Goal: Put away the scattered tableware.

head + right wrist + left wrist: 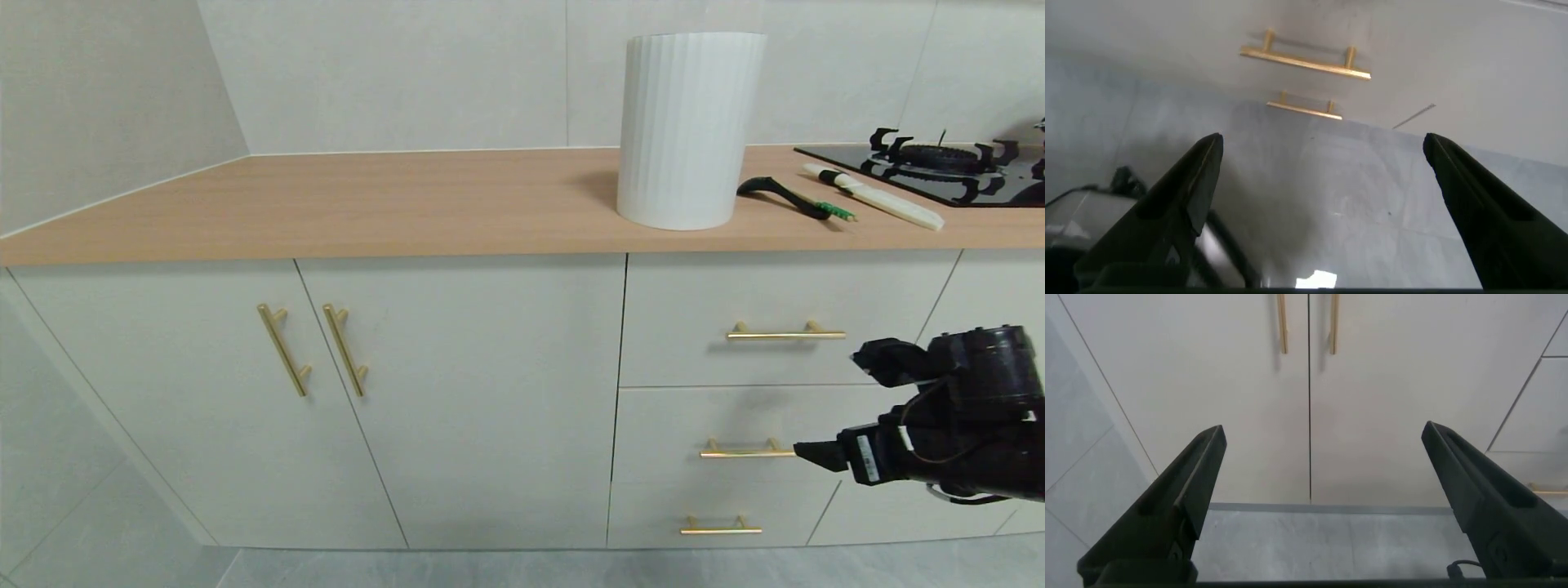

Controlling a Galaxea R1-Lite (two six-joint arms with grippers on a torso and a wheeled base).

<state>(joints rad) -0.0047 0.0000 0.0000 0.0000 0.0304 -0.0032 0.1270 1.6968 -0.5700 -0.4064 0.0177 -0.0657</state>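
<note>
Two utensils lie on the wooden countertop [367, 204]: a black-handled tool with a green tip [793, 198] and a long cream-coloured knife [878, 197] beside it. A tall white ribbed container [687, 131] stands just left of them. My right gripper [839, 406] hangs open and holds nothing, low in front of the drawers and well below the counter. In the right wrist view this gripper [1323, 147] faces the lower drawer handles [1305, 63] and the floor. My left gripper [1323, 437] is open and faces the double cabinet doors [1309, 392].
A black gas hob [939, 167] sits at the counter's far right, next to the knife. Below the counter are two doors with gold handles [314, 349] and three drawers with gold handles [785, 333]. Grey tiled floor [490, 567] lies in front.
</note>
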